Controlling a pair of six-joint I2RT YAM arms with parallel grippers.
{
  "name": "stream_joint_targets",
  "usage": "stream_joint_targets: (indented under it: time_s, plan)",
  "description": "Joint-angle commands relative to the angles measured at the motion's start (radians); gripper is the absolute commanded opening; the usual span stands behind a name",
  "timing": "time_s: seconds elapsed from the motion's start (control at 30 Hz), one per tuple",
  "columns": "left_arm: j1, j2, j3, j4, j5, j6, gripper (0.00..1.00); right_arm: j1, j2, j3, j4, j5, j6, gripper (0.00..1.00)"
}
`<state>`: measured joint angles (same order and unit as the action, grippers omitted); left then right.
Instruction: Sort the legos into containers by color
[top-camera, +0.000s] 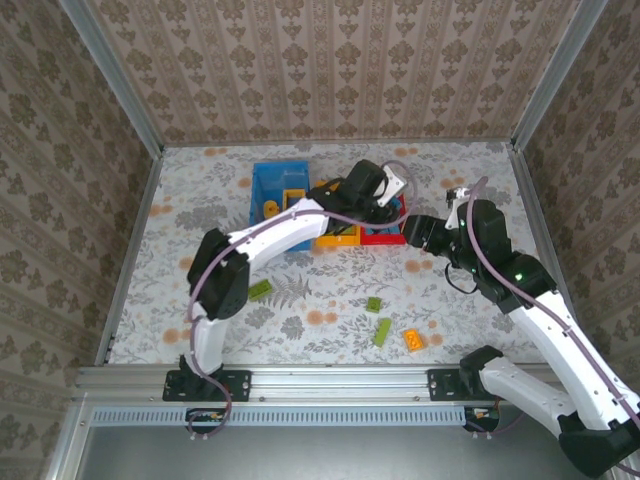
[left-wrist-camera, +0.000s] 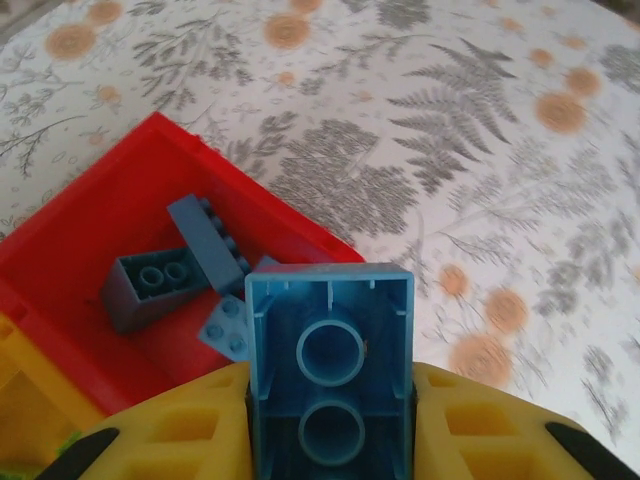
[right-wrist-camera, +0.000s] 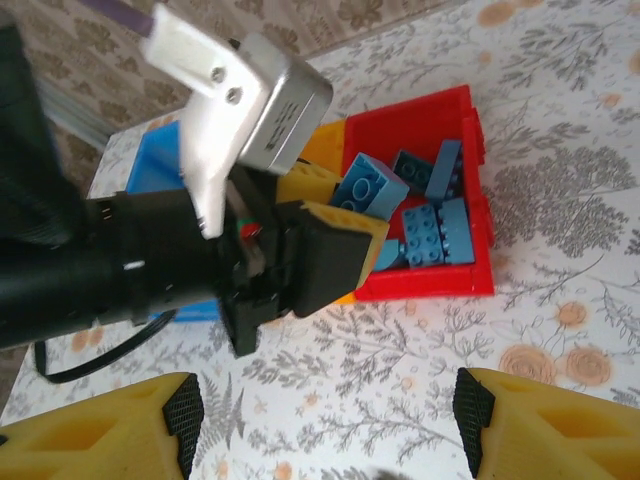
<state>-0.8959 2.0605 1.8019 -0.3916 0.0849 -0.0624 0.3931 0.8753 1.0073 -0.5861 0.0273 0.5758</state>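
Legos (right-wrist-camera: 430, 225) in blue lie heaped in the red bin (right-wrist-camera: 430, 282), some flat, some on edge. Their count is hard to make out, since the left arm covers part of the pile. Above that bin the left gripper (left-wrist-camera: 330, 425) is clamped on one more blue brick (left-wrist-camera: 330, 350). The brick's hollow underside, with two round tubes, is turned to the wrist camera, and its lower end is cut off by the picture's edge. The yellow fingers (left-wrist-camera: 190, 430) press its two long sides. From the right wrist the same brick shows hollow side up between those fingers.

Just beside the red bin stands the orange-yellow bin (top-camera: 335, 240), mostly hidden under the arm, its contents unreadable. Next to it is the larger blue bin (top-camera: 272, 190), with something orange inside that is too small to name.

The right gripper (right-wrist-camera: 325, 410) hovers near the red bin, jaws spread wide with nothing between them, its fingers cut off at the bottom of its own view. Nearer the arm bases, three lime green bricks (top-camera: 383, 331) and an orange one (top-camera: 414, 340) lie loose on the flowered table (top-camera: 200, 200).
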Motion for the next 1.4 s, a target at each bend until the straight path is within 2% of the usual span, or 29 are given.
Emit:
stream_joint_targets:
  time_s: [0.0, 0.1, 0.2, 0.27, 0.37, 0.43, 0.7, 0.8, 0.9, 1.03, 1.17, 1.37]
  plan:
    - [0.023, 0.1, 0.151, -0.129, -0.012, -0.138, 0.25, -0.027, 0.004, 0.032, 0.011, 0.01, -0.009, 0.71]
    - [0.038, 0.191, 0.272, -0.205, -0.04, -0.206, 0.25, -0.042, 0.01, 0.031, 0.0, -0.007, -0.004, 0.71]
    - [0.045, 0.242, 0.326, -0.22, -0.029, -0.245, 0.28, -0.055, 0.007, 0.024, -0.009, -0.026, 0.0, 0.71]
    - [0.044, 0.259, 0.345, -0.223, -0.021, -0.252, 0.35, -0.062, 0.007, 0.019, -0.014, -0.034, 0.001, 0.72]
    - [0.043, 0.271, 0.367, -0.246, -0.019, -0.258, 0.52, -0.069, 0.011, 0.016, -0.026, -0.048, 0.001, 0.74]
    - [0.041, 0.263, 0.37, -0.252, -0.022, -0.261, 0.58, -0.071, 0.019, 0.021, -0.043, -0.055, 0.0, 0.74]
    - [0.037, 0.136, 0.336, -0.245, -0.043, -0.279, 0.6, -0.074, 0.025, 0.05, -0.162, -0.074, -0.004, 0.72]
    - [0.036, 0.023, 0.259, -0.216, -0.075, -0.292, 0.6, -0.071, 0.032, 0.07, -0.251, -0.078, -0.015, 0.7]
    - [0.041, -0.126, 0.109, -0.159, -0.091, -0.31, 0.61, -0.045, 0.054, 0.083, -0.346, -0.077, -0.039, 0.69]
    - [0.052, -0.354, -0.151, -0.091, -0.084, -0.322, 0.63, 0.092, 0.12, 0.079, -0.449, -0.019, -0.045, 0.68]
    - [0.057, -0.546, -0.387, -0.079, -0.046, -0.305, 0.66, 0.207, 0.155, 0.038, -0.485, 0.008, 0.039, 0.68]
    - [0.053, -0.764, -0.663, -0.094, 0.052, -0.297, 0.68, 0.281, 0.203, -0.042, -0.529, -0.004, 0.137, 0.66]
